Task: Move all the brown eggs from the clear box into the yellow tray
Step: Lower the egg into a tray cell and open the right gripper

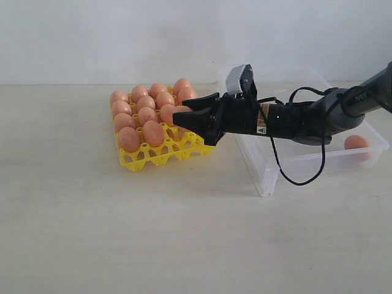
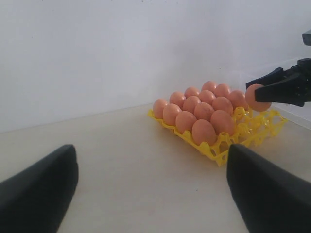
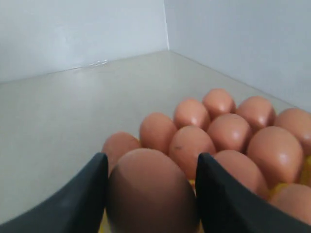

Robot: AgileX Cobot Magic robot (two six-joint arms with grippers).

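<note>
The yellow tray (image 1: 160,156) stands left of centre with several brown eggs (image 1: 144,115) in its cups; it also shows in the left wrist view, tray (image 2: 252,132) and eggs (image 2: 204,131). My right gripper (image 1: 184,116) reaches across from the right, shut on a brown egg (image 3: 150,191) and held just above the tray's right side; that egg (image 2: 256,97) shows between the black fingers (image 2: 277,90). One brown egg (image 1: 356,143) lies in the clear box (image 1: 269,174) at the right. My left gripper (image 2: 150,184) stands open over bare table, left of the tray.
The pale tabletop (image 1: 153,239) spreads wide in front of the tray and the box. A white wall (image 1: 122,37) closes the back. A black cable (image 1: 288,174) droops from the right arm over the box's front wall.
</note>
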